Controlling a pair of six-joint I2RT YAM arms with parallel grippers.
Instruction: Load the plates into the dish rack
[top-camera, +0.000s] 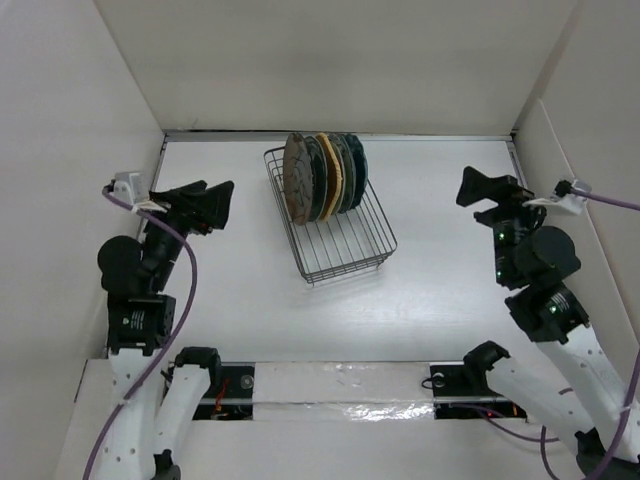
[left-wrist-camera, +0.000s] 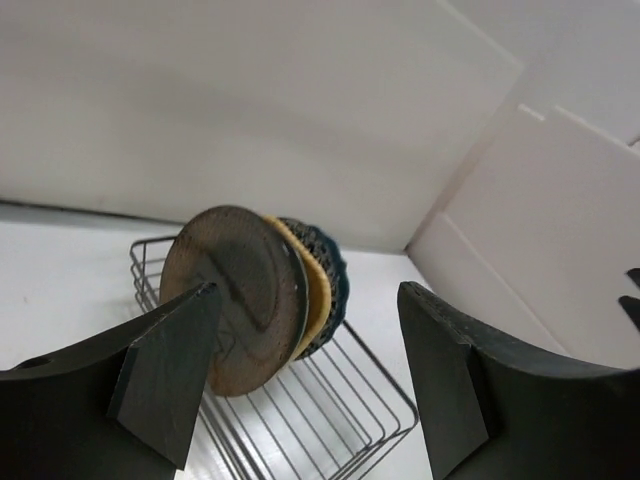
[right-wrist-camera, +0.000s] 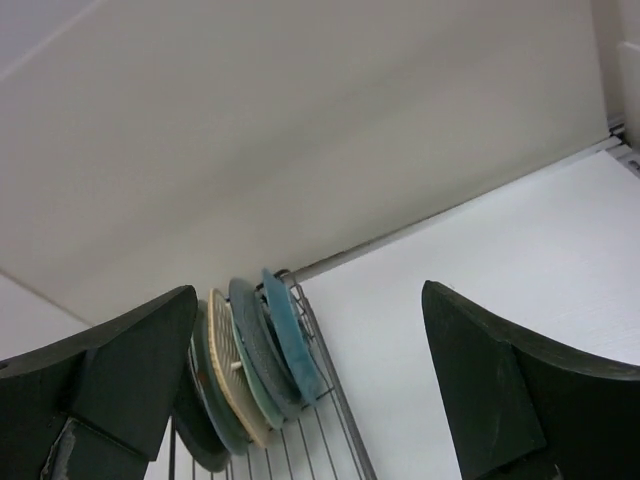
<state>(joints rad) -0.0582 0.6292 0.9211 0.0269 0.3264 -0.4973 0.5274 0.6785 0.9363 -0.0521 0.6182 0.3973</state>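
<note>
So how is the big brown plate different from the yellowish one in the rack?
The brown plate is dark; the tan plate is pale yellow. The brown plate stands at the row's left end in the top view; the tan plate sits mid-row, with plates on both sides. Both stand on edge in the dish rack.

One wire dish rack (top-camera: 345, 245) is sitting toward the far middle of the scene. At least six plates (top-camera: 322, 178) seem to be standing in it, though they are overlapping closely: one brown, one tan, the rest in blue or green shades. Two grippers are showing: the left gripper (top-camera: 226, 207) and the right gripper (top-camera: 468, 195).
</note>
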